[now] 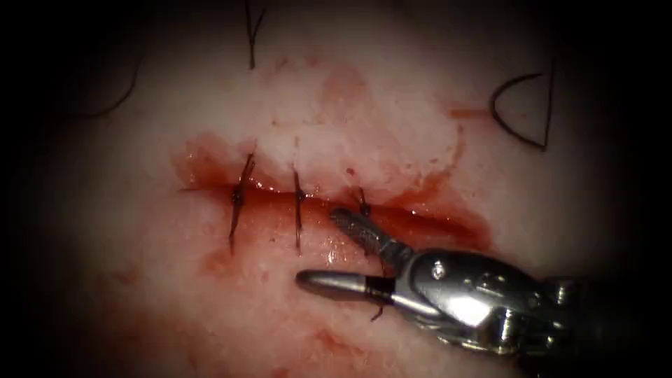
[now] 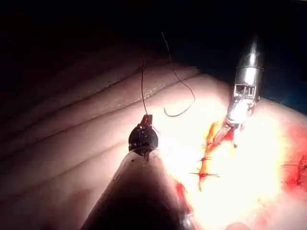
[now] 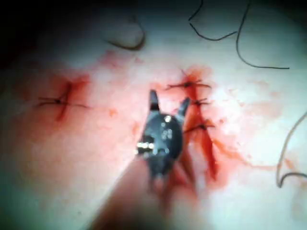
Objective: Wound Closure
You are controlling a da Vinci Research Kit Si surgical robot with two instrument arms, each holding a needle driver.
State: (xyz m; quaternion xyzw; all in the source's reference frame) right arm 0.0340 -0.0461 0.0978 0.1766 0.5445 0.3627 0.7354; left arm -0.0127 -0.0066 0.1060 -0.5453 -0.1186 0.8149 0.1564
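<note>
The cut [image 1: 420, 220] runs across the tissue [image 1: 140, 294] with three dark stitches [image 1: 297, 210] over its left part. My right tool [image 1: 317, 246] comes in from the lower right with its jaws open just below the third stitch [image 1: 362, 204]. A short thread end [image 1: 381, 290] from that stitch crosses between the jaws near their hinge. The curved needle [image 1: 505, 112] lies free on the tissue above the cut's right end, held by neither tool. In the left wrist view my left tool [image 2: 146, 119] is shut on a thread [image 2: 142, 81] that rises from its tip.
Loose thread [image 1: 252, 38] lies on the tissue above the cut, and another strand [image 1: 122, 91] curls at the far left. Red fluid [image 1: 448, 182] pools along the cut. The right wrist view shows a second stitched cut [image 3: 60, 101] beside the right tool [image 3: 169, 103].
</note>
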